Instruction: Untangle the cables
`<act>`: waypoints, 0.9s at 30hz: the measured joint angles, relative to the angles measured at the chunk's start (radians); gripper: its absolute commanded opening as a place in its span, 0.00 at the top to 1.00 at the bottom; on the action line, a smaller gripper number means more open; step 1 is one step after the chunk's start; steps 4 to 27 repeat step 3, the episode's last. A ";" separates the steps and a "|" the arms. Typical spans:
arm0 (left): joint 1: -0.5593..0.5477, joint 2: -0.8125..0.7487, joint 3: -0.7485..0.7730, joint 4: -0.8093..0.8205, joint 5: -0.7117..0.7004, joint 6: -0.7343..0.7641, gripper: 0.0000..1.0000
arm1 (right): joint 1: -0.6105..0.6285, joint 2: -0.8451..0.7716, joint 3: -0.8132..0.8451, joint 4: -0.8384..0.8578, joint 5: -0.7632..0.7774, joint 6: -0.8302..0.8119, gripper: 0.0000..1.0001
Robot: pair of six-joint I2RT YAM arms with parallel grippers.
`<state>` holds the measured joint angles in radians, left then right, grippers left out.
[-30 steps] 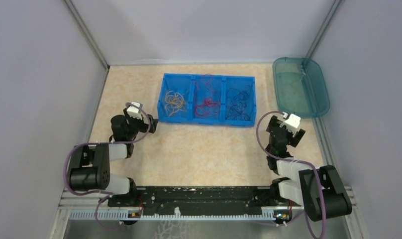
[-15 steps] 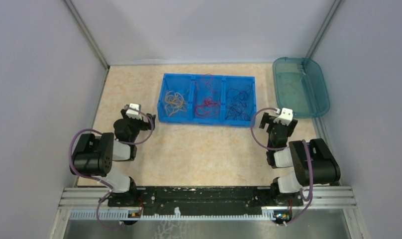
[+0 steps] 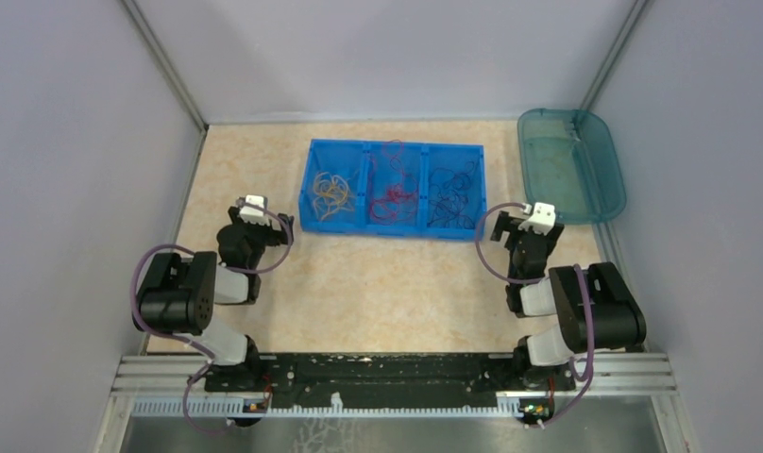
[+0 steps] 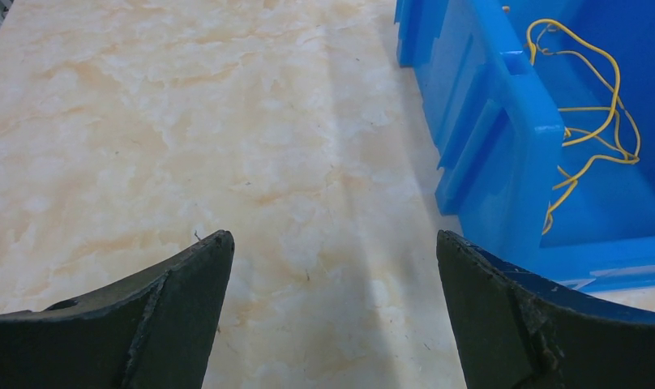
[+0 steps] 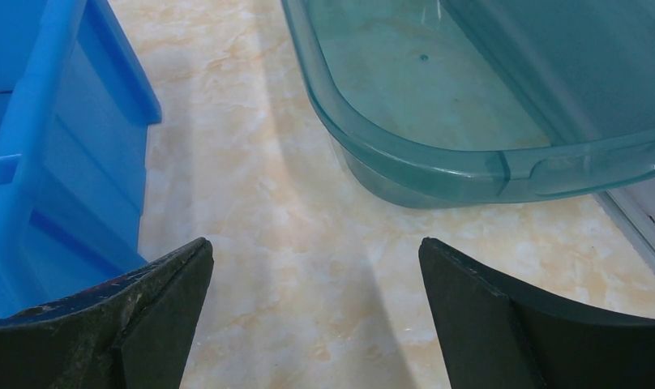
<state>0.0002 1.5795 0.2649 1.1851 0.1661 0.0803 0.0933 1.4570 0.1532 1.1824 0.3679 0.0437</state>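
Honestly, the cables (image 3: pixel 394 193) sit colour-sorted in the blue bin (image 3: pixel 349 229), with the left claw (image 4: pixel 332 243) and right claw (image 5: pixel 314 247) both spread wide, empty, beside it over the bench (image 3: pixel 387 283). Risk: a claw dipping in could hook thin loops and re-tangle the neighbours.

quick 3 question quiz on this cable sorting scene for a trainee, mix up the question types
1. True or false: the left gripper and the right gripper are both open and hold nothing.
2. Which compartment of the blue bin holds the red cables? A left, B middle, C right.
3. Fill in: in the top view, the teal tub stands to the ___ of the blue bin.
Key: 1 true; 2 B; 3 right.
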 measured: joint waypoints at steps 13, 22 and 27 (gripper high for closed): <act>0.000 0.000 0.000 -0.004 -0.002 0.000 0.00 | 0.000 0.000 0.000 0.000 -0.001 0.000 0.01; 0.000 0.000 0.000 -0.004 -0.002 0.000 0.00 | 0.000 0.000 0.000 0.000 -0.001 0.000 0.01; 0.000 0.000 0.000 -0.004 -0.002 0.000 0.00 | 0.000 0.000 0.000 0.000 -0.001 0.000 0.01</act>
